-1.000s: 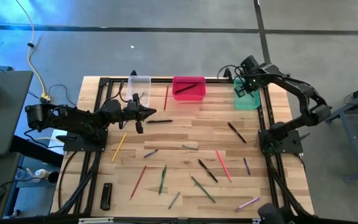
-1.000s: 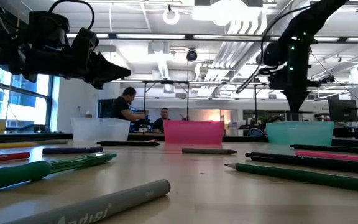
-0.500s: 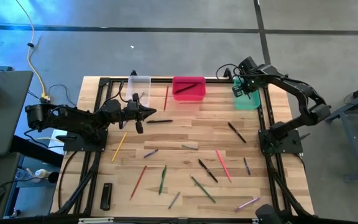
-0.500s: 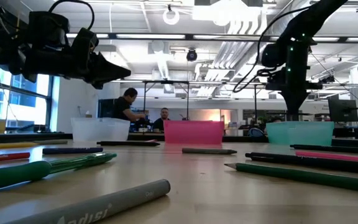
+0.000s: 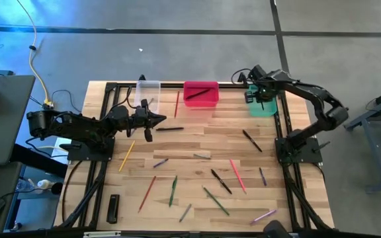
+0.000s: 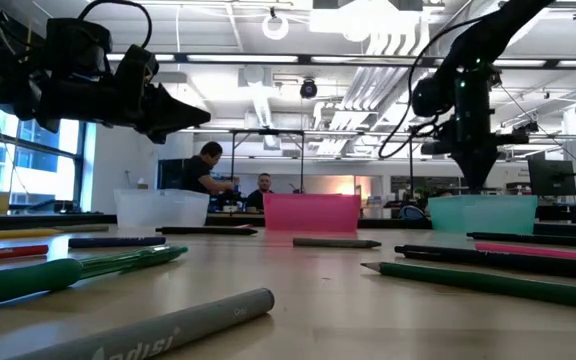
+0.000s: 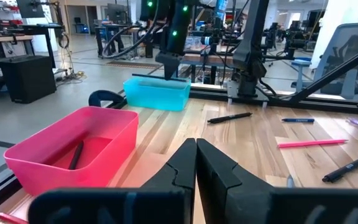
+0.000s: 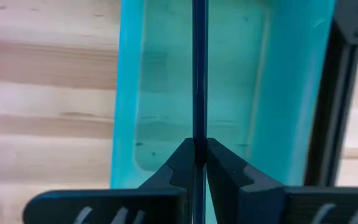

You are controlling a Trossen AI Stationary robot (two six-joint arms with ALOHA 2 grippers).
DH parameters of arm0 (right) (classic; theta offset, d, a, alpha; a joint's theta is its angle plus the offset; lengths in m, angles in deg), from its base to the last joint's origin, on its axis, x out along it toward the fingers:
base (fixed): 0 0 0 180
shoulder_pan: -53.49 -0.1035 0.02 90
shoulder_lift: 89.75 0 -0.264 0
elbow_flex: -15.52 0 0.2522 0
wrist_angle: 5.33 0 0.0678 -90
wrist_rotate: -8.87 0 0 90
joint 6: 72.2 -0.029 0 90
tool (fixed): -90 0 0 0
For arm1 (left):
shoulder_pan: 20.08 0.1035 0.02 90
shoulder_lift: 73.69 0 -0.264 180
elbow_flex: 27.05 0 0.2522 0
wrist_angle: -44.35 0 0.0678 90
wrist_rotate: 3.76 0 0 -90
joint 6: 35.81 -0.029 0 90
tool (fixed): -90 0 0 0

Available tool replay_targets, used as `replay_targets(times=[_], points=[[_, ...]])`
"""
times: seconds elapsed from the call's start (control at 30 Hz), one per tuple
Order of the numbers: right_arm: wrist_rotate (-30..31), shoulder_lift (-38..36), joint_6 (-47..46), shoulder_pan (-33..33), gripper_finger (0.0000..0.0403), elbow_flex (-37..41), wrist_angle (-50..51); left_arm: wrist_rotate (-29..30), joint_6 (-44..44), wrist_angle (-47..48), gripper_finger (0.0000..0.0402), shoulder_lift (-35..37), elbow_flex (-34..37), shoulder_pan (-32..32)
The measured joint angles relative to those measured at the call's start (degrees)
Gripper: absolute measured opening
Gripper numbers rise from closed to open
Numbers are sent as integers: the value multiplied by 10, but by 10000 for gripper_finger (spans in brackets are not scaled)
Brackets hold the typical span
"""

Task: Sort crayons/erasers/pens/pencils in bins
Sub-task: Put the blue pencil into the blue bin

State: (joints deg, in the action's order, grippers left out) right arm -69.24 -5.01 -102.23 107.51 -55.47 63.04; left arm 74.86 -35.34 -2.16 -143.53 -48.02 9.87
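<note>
My right gripper [image 5: 258,92] hangs over the translucent green bin [image 5: 264,106] at the far right and is shut on a thin dark stick [image 8: 199,74]. My left gripper [image 5: 157,119] is shut and empty, held above the table just near of the clear bin [image 5: 148,92]. The pink-red bin [image 5: 200,94] stands between the other two and holds a dark stick [image 7: 75,155]. Several coloured sticks lie loose on the wooden table [image 5: 197,142]. My right gripper pinches the dark stick [image 8: 199,134] between its two fingers, from above, pointing down. In the right wrist view the stick runs out from between the fingers over the inside of the green bin. In the left wrist view it lies about level [image 7: 151,77] at the bin's rim.
A black pen [image 5: 169,129] lies just right of my left gripper. A red stick [image 5: 176,104] lies between the clear and pink bins. A flat black bar [image 5: 113,208] lies at the near left. Black frame rails [image 5: 282,125] edge the table. People show in the room beyond.
My right gripper has come down a little over the green bin, still shut on the dark stick.
</note>
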Motion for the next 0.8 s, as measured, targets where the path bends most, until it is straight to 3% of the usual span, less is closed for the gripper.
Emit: replay_targets(times=[0.37,0.8], points=[[5,85,-56,-4,20,0,-30,-5,0,0,0,0,0,0],[18,93,-58,-1,20,0,-73,-5,-1,9,0,0,0,0]])
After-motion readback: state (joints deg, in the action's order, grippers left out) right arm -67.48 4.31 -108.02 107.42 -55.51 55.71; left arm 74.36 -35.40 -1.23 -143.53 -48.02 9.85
